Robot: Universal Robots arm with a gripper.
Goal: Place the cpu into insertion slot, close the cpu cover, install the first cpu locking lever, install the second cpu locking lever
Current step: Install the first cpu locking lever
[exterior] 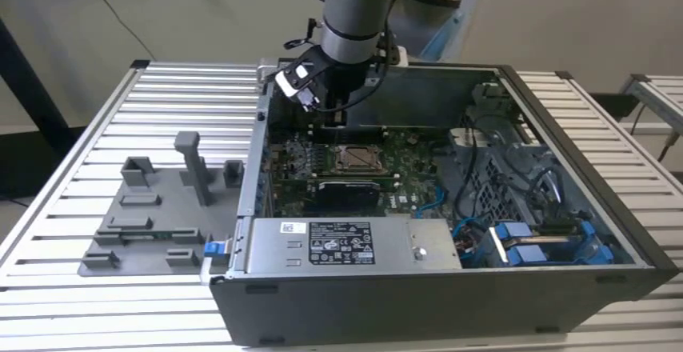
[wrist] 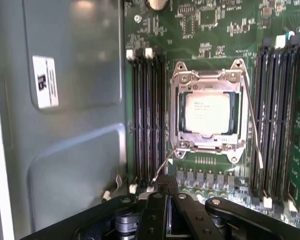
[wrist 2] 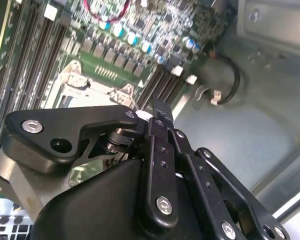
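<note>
The cpu (wrist: 207,112) lies flat in the insertion slot (exterior: 357,158) on the green motherboard, its silver-tan face showing. The silver cpu cover (wrist: 205,77) is folded down around it, framing the chip. One thin wire locking lever (wrist: 252,125) runs along one side of the socket. A second wire lever (wrist: 164,164) sticks out slantwise from the socket's corner toward my fingers. My gripper (wrist: 162,181) is shut with nothing in it, its tip close to that second lever's free end. In the exterior view the gripper (exterior: 325,106) hangs over the board behind the socket. Part of the socket's frame (wrist 2: 80,82) shows beyond the gripper (wrist 2: 160,110) in the second wrist view.
Black memory slots (wrist: 147,115) flank the socket on both sides. The grey case wall (wrist: 75,125) stands close beside the gripper. A power supply (exterior: 341,244) sits at the case front, cables and blue parts (exterior: 533,240) at the exterior view's right. A grey fixture (exterior: 160,208) lies outside the case.
</note>
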